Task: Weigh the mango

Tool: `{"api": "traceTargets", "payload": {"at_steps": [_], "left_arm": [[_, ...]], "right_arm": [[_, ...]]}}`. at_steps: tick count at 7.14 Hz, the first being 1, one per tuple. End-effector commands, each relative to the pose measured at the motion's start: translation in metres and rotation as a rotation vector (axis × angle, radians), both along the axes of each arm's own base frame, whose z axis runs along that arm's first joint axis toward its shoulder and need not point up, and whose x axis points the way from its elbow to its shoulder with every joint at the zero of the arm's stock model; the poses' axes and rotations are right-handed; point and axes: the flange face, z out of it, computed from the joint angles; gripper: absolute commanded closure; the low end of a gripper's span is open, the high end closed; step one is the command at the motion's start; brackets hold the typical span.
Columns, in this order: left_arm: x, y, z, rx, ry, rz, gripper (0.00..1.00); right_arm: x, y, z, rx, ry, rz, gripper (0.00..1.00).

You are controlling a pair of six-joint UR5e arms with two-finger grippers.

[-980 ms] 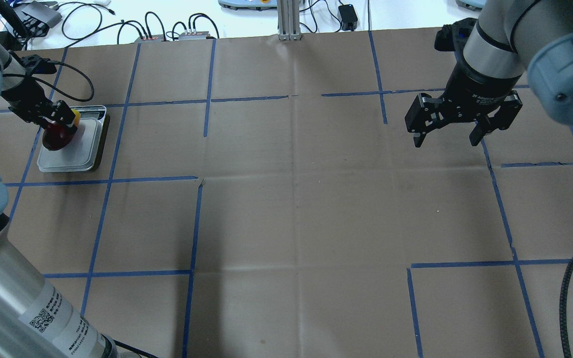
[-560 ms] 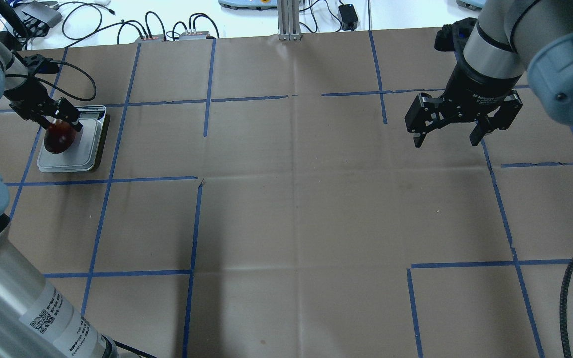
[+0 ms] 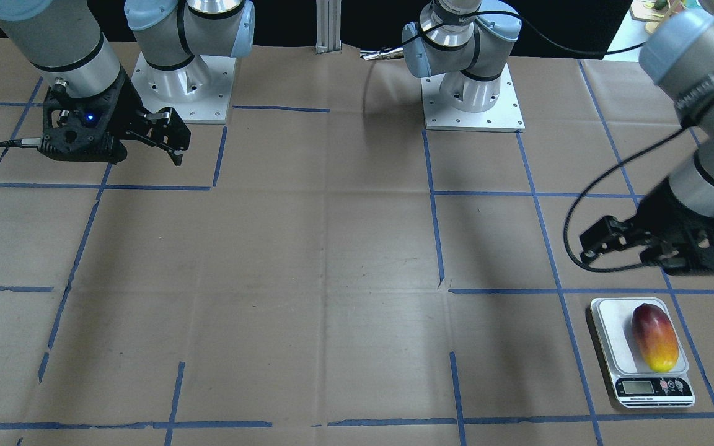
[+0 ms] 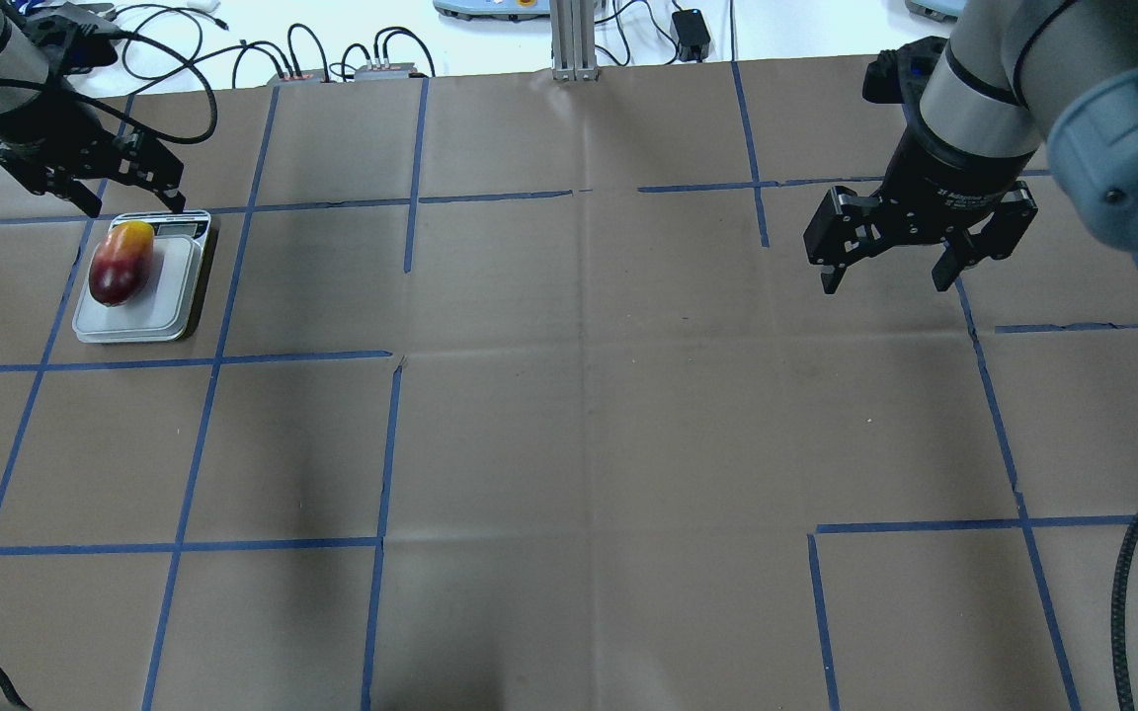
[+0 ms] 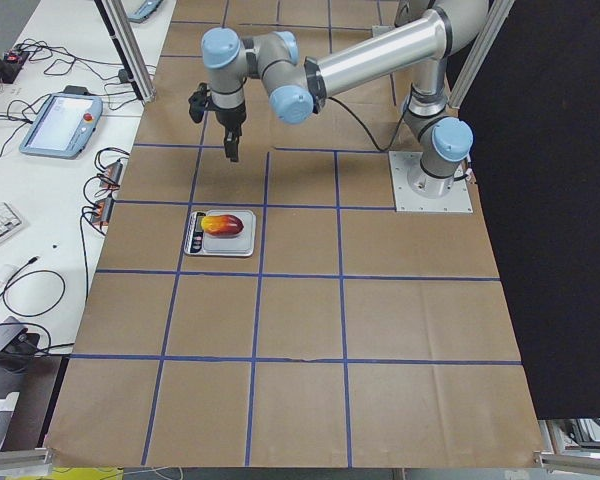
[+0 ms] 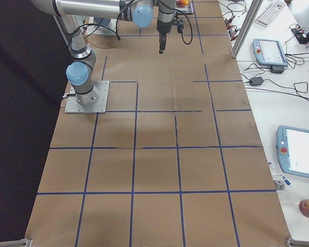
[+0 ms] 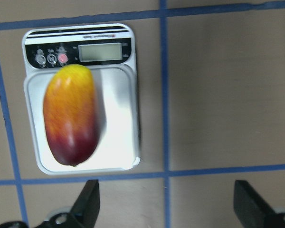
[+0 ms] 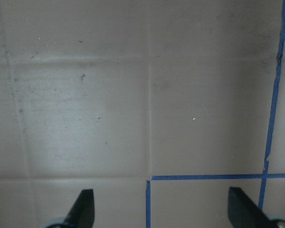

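Observation:
The mango (image 4: 120,263), dark red fading to yellow, lies alone on the left side of the white scale's plate (image 4: 169,296), yellow end toward the display. In the left wrist view the mango (image 7: 70,121) rests on the scale (image 7: 116,123) below the camera. My left gripper (image 4: 134,205) is open and empty, raised above the scale's far edge and clear of the fruit; its fingertips (image 7: 88,204) frame bare cardboard. My right gripper (image 4: 887,279) is open and empty, hovering over the far right of the table; the right wrist view shows only cardboard and tape between its fingertips (image 8: 83,209).
Brown cardboard with a blue tape grid covers the table. An aluminium post (image 4: 574,39) and cables with small boxes (image 4: 332,64) line the far edge. A black cable (image 4: 1137,573) hangs at the near right. Both arm bases (image 3: 471,93) stand at the robot's side.
My left gripper opened, let go of the mango and rose back toward the far edge. The mango now lies free on the scale. The right arm has not moved.

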Motion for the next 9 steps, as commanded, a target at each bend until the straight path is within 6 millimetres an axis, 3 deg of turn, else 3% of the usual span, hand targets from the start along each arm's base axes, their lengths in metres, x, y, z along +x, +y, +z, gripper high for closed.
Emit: {"api": "traceTargets", "payload": {"at_steps": [1, 3, 4, 7, 9], "left_arm": [[-0.099, 0.06, 0.024, 0.058, 0.014, 0.102, 0.0], [-0.135, 0.07, 0.019, 0.063, 0.005, 0.04, 0.0], [-0.14, 0.074, 0.022, 0.06, -0.002, 0.024, 0.0], [-0.139, 0.091, 0.023, 0.058, -0.032, 0.023, 0.0], [-0.139, 0.089, 0.019, 0.053, -0.039, 0.05, 0.0]], "right_arm": [[0.0, 0.0, 0.0, 0.0, 0.0, 0.0, 0.0], [0.0, 0.0, 0.0, 0.0, 0.0, 0.0, 0.0], [0.0, 0.0, 0.0, 0.0, 0.0, 0.0, 0.0], [0.0, 0.0, 0.0, 0.0, 0.0, 0.0, 0.0], [0.0, 0.0, 0.0, 0.0, 0.0, 0.0, 0.0]]}}
